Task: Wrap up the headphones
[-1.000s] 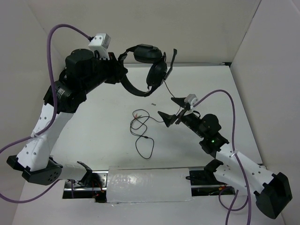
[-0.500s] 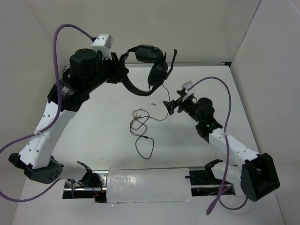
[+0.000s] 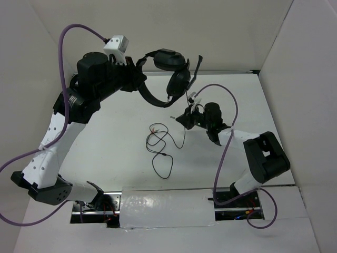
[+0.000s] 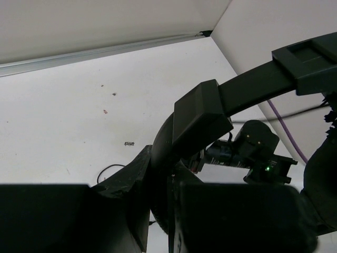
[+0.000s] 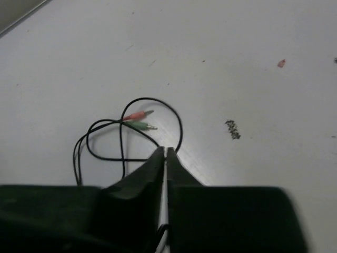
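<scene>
The left tool (image 3: 140,74) grips the headphones (image 3: 178,83) by the stiff band (image 4: 247,87). The right tool (image 5: 165,154) pinches the cord (image 5: 180,125) (it looks thin and floppy), so pull softly.

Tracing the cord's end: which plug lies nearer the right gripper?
The green plug; the pink plug lies beside it, farther from the right gripper.

White shells and black joint housings form the left arm (image 3: 51,133) and right arm (image 3: 238,138); thick purple cables (image 3: 62,45) trail from both, and the right gripper (image 5: 166,153) has black tapered fingers (image 5: 139,176)
</scene>
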Motion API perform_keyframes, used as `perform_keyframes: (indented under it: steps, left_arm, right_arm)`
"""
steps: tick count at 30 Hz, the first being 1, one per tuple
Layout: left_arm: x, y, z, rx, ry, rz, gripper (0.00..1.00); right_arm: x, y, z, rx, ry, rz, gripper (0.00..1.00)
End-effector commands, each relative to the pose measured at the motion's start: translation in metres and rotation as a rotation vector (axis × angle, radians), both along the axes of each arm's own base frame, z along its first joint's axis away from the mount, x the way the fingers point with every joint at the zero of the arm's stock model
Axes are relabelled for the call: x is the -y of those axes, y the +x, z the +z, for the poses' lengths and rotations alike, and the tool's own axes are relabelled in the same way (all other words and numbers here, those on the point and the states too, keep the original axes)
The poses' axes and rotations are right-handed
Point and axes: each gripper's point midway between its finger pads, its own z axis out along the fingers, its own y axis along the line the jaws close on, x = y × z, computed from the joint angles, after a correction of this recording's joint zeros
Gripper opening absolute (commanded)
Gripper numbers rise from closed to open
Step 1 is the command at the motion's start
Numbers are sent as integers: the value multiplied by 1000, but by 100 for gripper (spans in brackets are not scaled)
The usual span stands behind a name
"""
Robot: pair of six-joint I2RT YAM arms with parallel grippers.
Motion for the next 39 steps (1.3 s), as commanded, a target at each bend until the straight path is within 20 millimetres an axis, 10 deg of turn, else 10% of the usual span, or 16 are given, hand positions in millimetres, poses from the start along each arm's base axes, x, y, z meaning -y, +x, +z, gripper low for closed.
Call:
perform_keyframes:
  steps: [1, 14, 20, 31, 39]
  left_arm:
    - [3, -2, 49, 131, -95, -17, 0]
    - [-21, 95, -54, -145, -21, 423, 0]
    - [-19, 105, -123, -194, 127, 397, 0]
    - [17, 46, -249, -190, 468, 51, 0]
    - [60, -16, -268, -119, 472, -303, 0]
  right_arm:
    - [-17, -28, 17, 11, 73, 115, 0]
    - [13, -115, 39, -95, -66, -228, 0]
    - [43, -132, 92, 31, -179, -429, 0]
    - [51, -122, 134, 353, -496, -313, 0]
    - [56, -100, 155, 452, -672, -158, 0]
